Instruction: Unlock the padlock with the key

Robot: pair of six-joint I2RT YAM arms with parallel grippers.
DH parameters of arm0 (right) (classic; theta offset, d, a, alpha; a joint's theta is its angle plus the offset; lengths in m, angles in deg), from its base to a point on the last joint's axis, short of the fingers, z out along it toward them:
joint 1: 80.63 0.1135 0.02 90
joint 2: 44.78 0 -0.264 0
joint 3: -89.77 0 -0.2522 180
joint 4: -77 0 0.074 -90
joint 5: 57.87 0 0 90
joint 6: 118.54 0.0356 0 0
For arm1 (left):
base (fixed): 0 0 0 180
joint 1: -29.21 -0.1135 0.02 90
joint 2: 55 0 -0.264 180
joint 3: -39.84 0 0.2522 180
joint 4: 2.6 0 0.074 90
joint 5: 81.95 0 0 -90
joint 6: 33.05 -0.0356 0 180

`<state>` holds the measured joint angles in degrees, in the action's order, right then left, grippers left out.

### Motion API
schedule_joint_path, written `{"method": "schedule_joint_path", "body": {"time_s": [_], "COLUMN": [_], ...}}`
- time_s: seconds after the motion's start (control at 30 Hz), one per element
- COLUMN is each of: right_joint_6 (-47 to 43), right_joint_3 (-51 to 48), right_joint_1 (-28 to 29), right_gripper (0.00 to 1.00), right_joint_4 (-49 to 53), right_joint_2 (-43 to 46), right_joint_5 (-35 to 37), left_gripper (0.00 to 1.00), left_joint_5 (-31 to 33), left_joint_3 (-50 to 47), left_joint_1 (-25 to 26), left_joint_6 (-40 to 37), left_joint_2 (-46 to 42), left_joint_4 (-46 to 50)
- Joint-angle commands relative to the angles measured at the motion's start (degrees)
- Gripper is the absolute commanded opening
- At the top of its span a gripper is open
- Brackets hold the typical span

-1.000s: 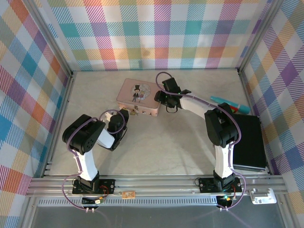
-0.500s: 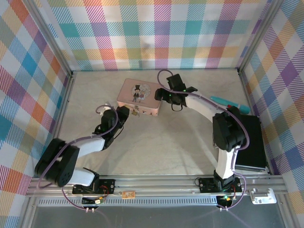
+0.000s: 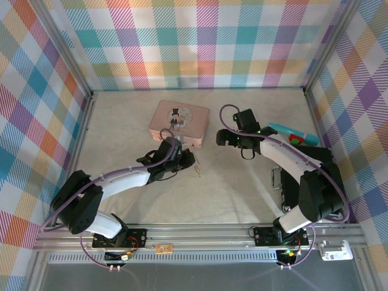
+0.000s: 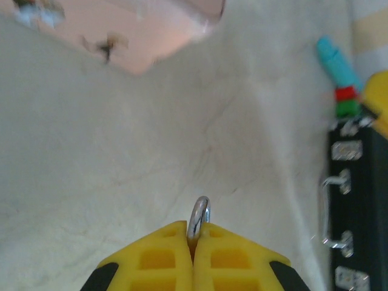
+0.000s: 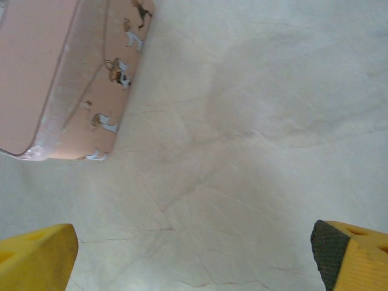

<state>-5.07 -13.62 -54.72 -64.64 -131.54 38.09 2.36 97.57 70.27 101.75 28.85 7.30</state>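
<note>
Two grippers are seen — the left gripper [image 4: 193, 242] clamped on the padlock [image 4: 199, 213] (by its shackle), the right gripper [image 5: 194, 254] spread wide.

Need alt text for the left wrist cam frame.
The yellow-fingered left tool is shut on a thin silver loop, likely the shackle of the padlock, over a pale table. A pink tin sits at the upper left; a teal pen-like item and a black case lie along the right edge.
</note>
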Motion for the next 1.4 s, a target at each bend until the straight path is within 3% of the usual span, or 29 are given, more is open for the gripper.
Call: {"method": "schedule_joint_path", "body": {"time_s": [0.0, 0.3, 0.37, 0.47, 0.67, 0.83, 0.93, 1.1, 1.17, 1.23, 1.3, 1.37], "right_joint_6": [-0.3, -1.5, -2.1, -4.0, -12.0, -18.7, -22.2, -25.8, -24.9, -25.2, -24.8, -23.2], "right_joint_3": [-3.9, -6.2, -6.7, -7.7, -11.2, -15.4, -17.2, -23.5, -23.4, -26.5, -31.2, -31.7], "right_joint_1": [-2.0, -5.1, -5.9, -7.3, -11.0, -14.7, -16.7, -19.1, -20.5, -20.9, -21.0, -22.8], "right_gripper": [0.99, 0.99, 0.99, 0.99, 0.99, 0.99, 0.99, 0.99, 0.99, 0.99, 0.99, 0.99], "right_joint_4": [-0.3, -1.9, -2.6, -4.8, -12.7, -23.3, -27.9, -44.4, -43.6, -47.7, -58.2, -57.7], "right_joint_2": [5.3, 8.1, 8.3, 8.7, 8.8, 5.6, 3.1, 0.9, 0.5, 0.5, -1.3, -0.7], "right_joint_5": [2.9, 1.9, 1.8, 2.3, 6.5, 10.6, 10.3, 6.1, 3.2, 1.7, 2.6, 0.8], "left_gripper": [0.00, 0.03, 0.17, 0.48, 0.87, 0.99, 1.00, 1.00, 1.00, 1.00, 1.00, 1.00], "left_joint_5": [-2.3, -1.5, -0.7, 0.5, 6.7, 15.8, 23.1, 28.1, 31.4, 35.6, 37.1, 37.7], "left_joint_3": [5.3, 9.5, 9.7, 10.3, 12.6, 12.5, 10.1, 2.7, 0.5, -2.3, -5.8, -9.4], "left_joint_1": [4.4, 6.8, 6.8, 6.8, 5.4, 0.0, -4.3, -15.7, -19.8, -22.7, -25.3, -26.6], "left_joint_6": [-1.5, 0.1, 0.4, 0.3, -4.6, -12.3, -17.2, -24.3, -26.0, -27.8, -28.9, -30.8], "left_joint_2": [8.0, 17.9, 18.4, 17.9, 11.7, 2.7, -3.9, -13.4, -15.4, -16.8, -17.8, -18.3], "left_joint_4": [2.7, 1.3, 1.3, 2.2, 8.5, 15.3, 17.1, 13.0, 12.1, 10.0, 6.4, 1.7]}}
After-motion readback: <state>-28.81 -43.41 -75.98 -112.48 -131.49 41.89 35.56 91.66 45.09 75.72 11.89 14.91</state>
